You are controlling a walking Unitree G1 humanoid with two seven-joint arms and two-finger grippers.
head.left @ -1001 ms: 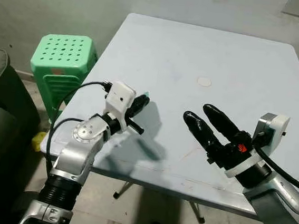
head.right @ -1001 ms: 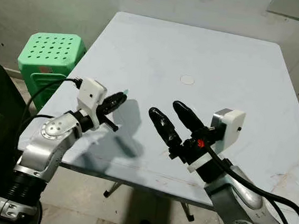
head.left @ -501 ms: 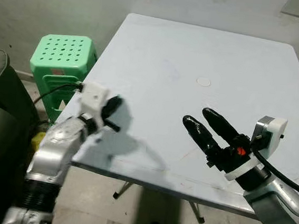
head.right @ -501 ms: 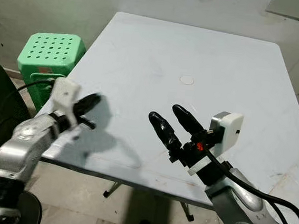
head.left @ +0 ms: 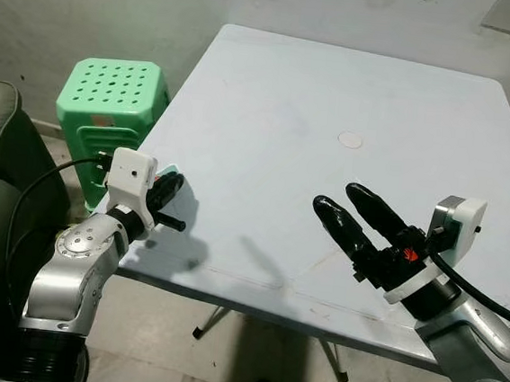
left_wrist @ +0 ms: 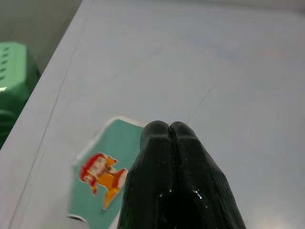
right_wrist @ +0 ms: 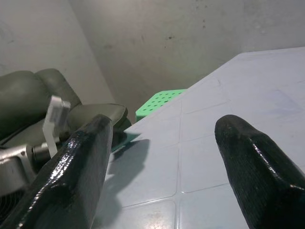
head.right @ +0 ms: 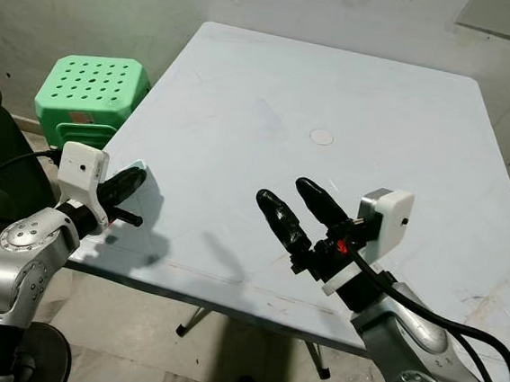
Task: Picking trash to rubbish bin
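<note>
Left gripper [left_wrist: 169, 131], fingers pressed together on a green wrapper [left_wrist: 102, 169], sits lower left at the table [head.left: 337, 91] edge, likely for carrying off. Right gripper [head.left: 348, 213] hovers lower right, fingers wide, idle.

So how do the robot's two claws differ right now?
The left claw has its black fingers pressed together, with a green cartoon wrapper under them; the right claw has its fingers spread apart with nothing between them. The left claw sits at the left edge of the pale table near the green stool; the right claw hovers over the front of the table, farther in. Both have long black fingers on silver arms.
</note>
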